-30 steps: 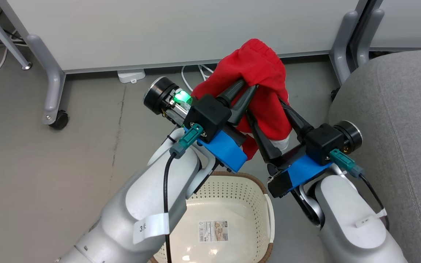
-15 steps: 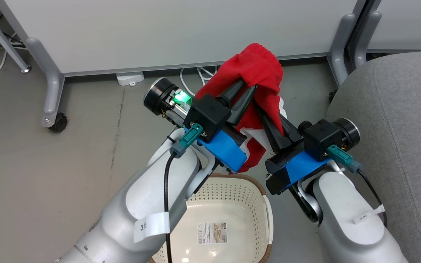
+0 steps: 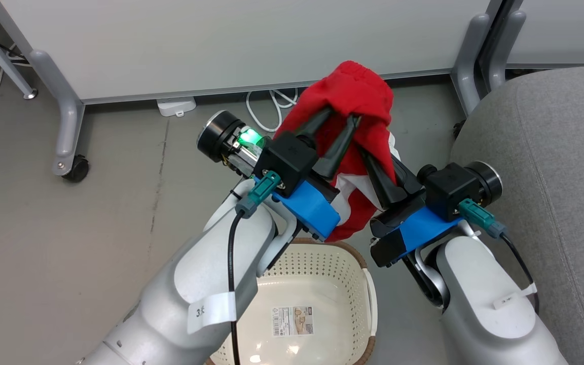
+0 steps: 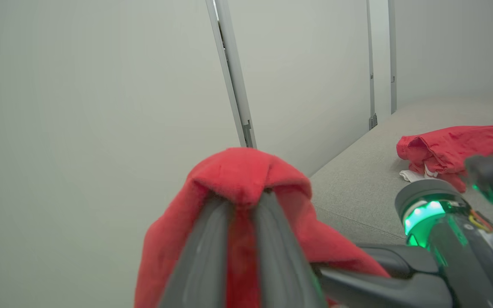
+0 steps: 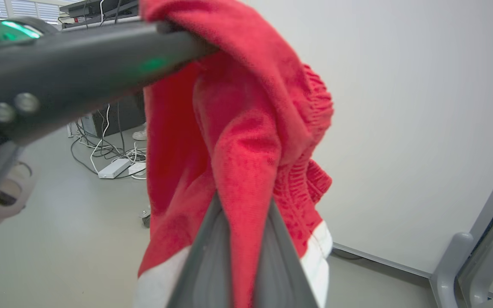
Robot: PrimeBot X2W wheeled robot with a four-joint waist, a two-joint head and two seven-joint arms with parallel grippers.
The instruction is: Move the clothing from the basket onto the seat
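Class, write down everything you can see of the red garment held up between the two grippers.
The red garment is soft, fuzzy fabric with a ribbed edge and white trim at its lower end. It hangs bunched in mid-air past the basket. Its top drapes over the fingertips of the left gripper; the right gripper is shut on a lower fold.

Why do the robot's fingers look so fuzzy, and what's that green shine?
Left wrist view: the left gripper's fingers blur, too near the lens. Right wrist view: the right gripper's fingers blur likewise, the red garment less. Head view: sharp; a green light glows by the left gripper; glare dots the base of the basket.
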